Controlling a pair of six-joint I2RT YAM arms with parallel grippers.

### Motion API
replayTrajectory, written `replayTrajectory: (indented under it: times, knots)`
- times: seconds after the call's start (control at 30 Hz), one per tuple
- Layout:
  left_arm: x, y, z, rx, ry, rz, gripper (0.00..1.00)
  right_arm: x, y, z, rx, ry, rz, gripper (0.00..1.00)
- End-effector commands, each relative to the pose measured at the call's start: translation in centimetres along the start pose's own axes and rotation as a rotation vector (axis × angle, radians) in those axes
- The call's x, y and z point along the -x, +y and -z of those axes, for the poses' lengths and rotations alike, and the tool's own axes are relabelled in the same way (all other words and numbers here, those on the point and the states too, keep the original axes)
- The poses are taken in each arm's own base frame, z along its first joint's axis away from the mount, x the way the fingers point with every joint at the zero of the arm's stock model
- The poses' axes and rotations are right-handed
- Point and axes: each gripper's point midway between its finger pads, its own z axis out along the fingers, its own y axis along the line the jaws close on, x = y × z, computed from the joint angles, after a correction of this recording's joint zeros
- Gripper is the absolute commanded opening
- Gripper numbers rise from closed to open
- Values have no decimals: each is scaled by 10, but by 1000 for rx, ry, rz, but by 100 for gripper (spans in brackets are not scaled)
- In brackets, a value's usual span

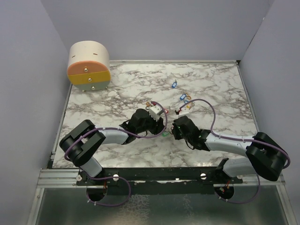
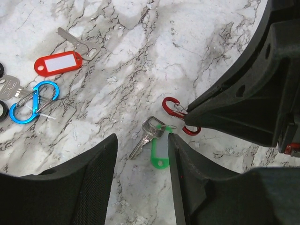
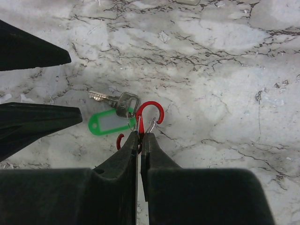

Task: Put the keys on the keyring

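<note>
The keyring, a red S-shaped carabiner (image 3: pixel 151 110), is pinched at its middle by my shut right gripper (image 3: pixel 139 136). A metal key (image 3: pixel 119 101) with a green tag (image 3: pixel 108 124) lies flat on the marble just left of it. Its small wire ring touches the carabiner's gate side, and I cannot tell whether it is hooked on. My left gripper (image 2: pixel 142 140) hovers open over that key (image 2: pixel 147 133) and the green tag (image 2: pixel 159 150), holding nothing. In the left wrist view the carabiner (image 2: pixel 173 107) pokes out from under the right gripper's black tip. Another key with a red tag (image 2: pixel 58 63) lies farther off.
A blue S-carabiner (image 2: pixel 33 102) lies near the red-tagged key. More small tagged keys (image 1: pixel 174 84) are scattered toward the back of the marble table (image 1: pixel 225 84). A round cream and orange drawer box (image 1: pixel 89 65) stands at the back left. Grey walls enclose the table.
</note>
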Motion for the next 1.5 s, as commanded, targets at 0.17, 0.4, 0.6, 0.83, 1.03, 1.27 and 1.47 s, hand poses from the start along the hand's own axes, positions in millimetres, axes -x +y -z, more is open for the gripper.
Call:
replayTrajectory:
  times: [0.17,0.4,0.6,0.83,1.03,1.27,1.47]
  knots:
    - [-5,-3,-12,-8,29,-19,50,8,-2,7,-30,-40,-58,1]
    - [-23,-9,-27,-33,91,-60,50,36,-18,24,-125,-123,-68,1]
    - [-28,-9,-32,-15,111,-74,51,34,-23,26,-140,-126,-69,1]
    - [-3,6,-19,111,30,-53,51,7,-9,10,-68,-29,-50,1]
    - [13,13,-2,176,-26,-41,51,-8,-3,-1,-36,10,-53,1]
    - [19,21,9,232,-50,-39,53,-12,8,-5,10,19,-64,1]
    - [20,27,14,265,-50,-27,53,-22,13,-13,11,45,-66,1]
